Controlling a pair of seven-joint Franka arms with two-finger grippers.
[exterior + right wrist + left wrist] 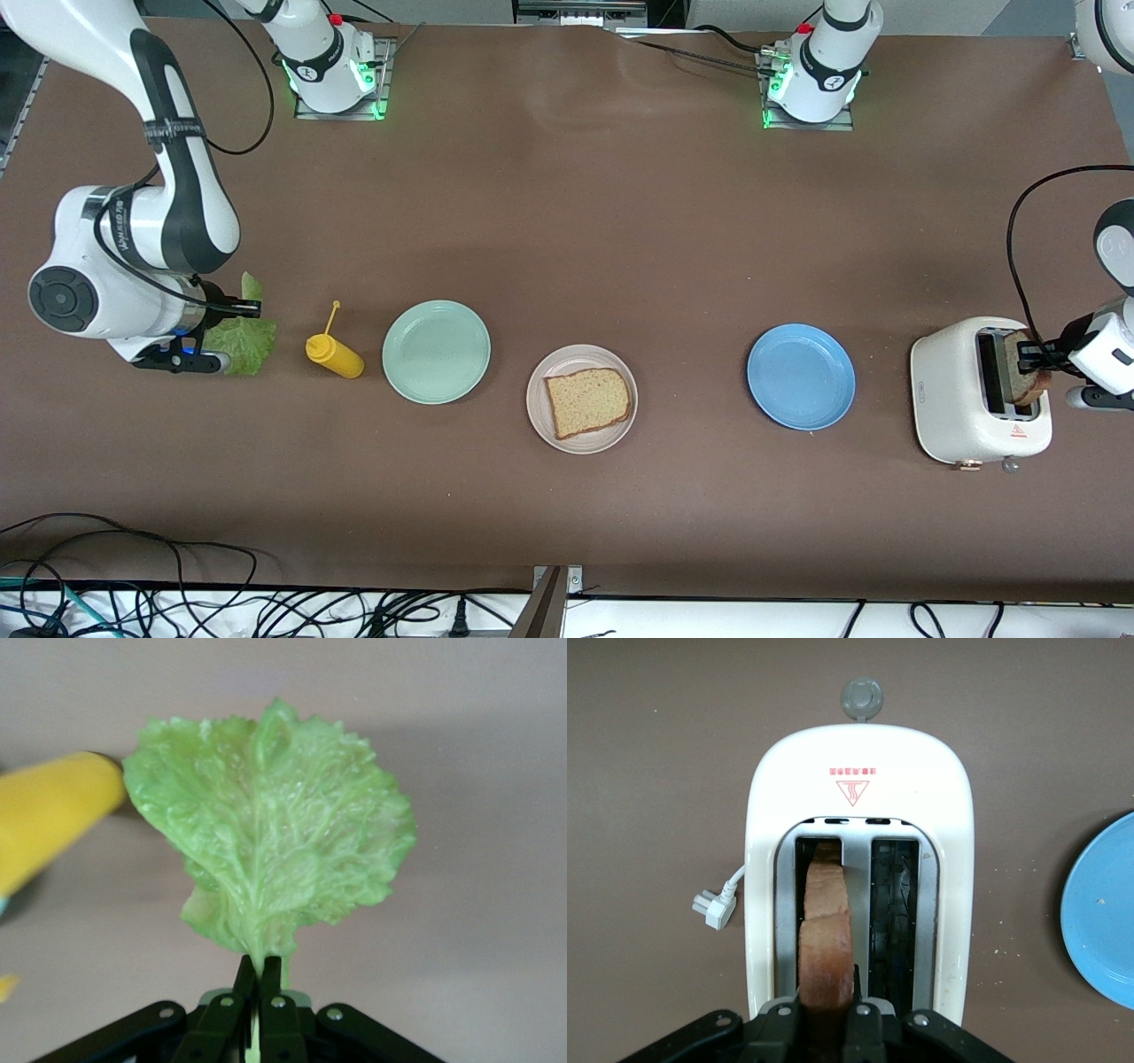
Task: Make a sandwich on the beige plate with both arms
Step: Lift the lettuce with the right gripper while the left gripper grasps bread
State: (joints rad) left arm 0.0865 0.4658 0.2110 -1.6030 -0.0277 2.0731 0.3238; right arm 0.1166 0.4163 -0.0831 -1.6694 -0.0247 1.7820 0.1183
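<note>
One brown bread slice lies flat on the beige plate near the table's middle. A second bread slice stands on edge in a slot of the white toaster at the left arm's end, and my left gripper is shut on its upper edge. At the right arm's end my right gripper is shut on the stem of a ruffled green lettuce leaf, which hangs from it low over the table beside the yellow bottle.
A yellow squeeze bottle lies between the lettuce and a mint-green plate. A blue plate sits between the beige plate and the toaster. The toaster's plug lies loose beside it. Cables run along the table's near edge.
</note>
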